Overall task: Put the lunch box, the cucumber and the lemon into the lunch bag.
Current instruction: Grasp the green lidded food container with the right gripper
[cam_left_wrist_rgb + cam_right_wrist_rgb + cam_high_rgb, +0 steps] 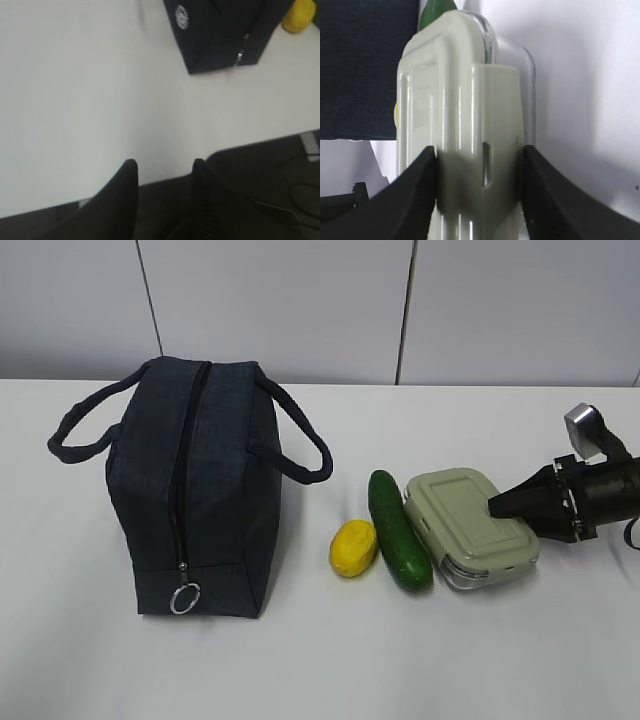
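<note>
The navy lunch bag (195, 490) stands at the left of the table with its top zipper closed and the ring pull (185, 597) hanging at the near end. To its right lie the lemon (353, 547), the cucumber (398, 530) and the lunch box (465, 525) side by side. My right gripper (495, 505) comes in from the right at the box's end. In the right wrist view its fingers press on both sides of the pale green lid (455, 100), shut on it. My left gripper (164, 162) hangs open and empty over the table's near edge.
The left wrist view has the bag's corner (220, 30) with its white logo and the lemon (298, 17) at the top right. Bare white table (480, 660) lies in front of the things. A grey wall (300, 300) closes the back.
</note>
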Tool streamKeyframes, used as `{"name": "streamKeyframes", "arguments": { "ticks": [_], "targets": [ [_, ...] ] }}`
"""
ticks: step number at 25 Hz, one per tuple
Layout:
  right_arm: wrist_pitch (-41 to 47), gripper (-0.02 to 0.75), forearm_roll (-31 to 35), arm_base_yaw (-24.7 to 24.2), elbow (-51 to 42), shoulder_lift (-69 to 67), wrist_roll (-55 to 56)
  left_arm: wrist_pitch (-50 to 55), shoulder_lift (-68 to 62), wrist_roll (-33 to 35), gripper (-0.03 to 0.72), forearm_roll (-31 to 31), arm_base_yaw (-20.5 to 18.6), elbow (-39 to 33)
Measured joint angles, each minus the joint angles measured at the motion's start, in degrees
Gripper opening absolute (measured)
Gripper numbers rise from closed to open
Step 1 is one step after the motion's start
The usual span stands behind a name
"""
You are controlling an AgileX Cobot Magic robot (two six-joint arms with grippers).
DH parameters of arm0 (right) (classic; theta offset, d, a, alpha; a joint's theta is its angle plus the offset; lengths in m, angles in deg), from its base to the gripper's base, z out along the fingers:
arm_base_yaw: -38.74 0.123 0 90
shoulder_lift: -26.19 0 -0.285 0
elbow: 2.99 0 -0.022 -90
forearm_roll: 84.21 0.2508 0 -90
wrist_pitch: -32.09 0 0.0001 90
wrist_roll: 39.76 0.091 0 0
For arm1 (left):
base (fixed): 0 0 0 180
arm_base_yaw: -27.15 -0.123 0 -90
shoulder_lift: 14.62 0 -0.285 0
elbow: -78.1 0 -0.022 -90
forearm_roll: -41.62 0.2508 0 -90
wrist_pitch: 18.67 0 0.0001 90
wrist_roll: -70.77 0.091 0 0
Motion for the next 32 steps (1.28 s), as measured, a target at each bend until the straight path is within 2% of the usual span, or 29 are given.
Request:
{"name": "streamKeyframes", "arguments": {
  "ticks": [4, 9, 13, 18, 22, 26, 32],
  "targets": [
    [0.0, 0.374, 0.0, 0.0, 0.0, 0.0, 0.0, 0.0, -14.2, -0.1, 0.239, -7.1, 0.0, 4.1],
    [0.0, 0.373, 0.1, 0.0, 0.0, 0.0, 0.0, -3.5, -27.3, 0.3, 0.239, -8.3, 0.0, 10.2],
    [0.0, 0.373, 0.1, 0.0, 0.0, 0.0, 0.0, -6.4, -32.2, 1.2, 0.239, -9.6, 0.0, 11.5],
    [0.1, 0.373, 0.1, 0.0, 0.0, 0.0, 0.0, -9.4, -37.9, 8.8, 0.246, -19.9, 0.0, 11.5],
    [0.1, 0.372, 0.1, 0.0, 0.0, 0.0, 0.0, -11.9, -43.5, 15.3, 0.299, -27.1, 0.0, 11.5],
    [0.1, 0.372, 0.1, 0.0, 0.0, 0.0, 0.0, -13.8, -48.6, 19.9, 0.35, -31.8, 0.0, 11.5],
    [0.1, 0.372, 0.1, 0.0, 0.0, 0.0, 0.0, -18.3, -52.5, 25.3, 0.36, -37.5, 0.0, 11.5]
  ]
}}
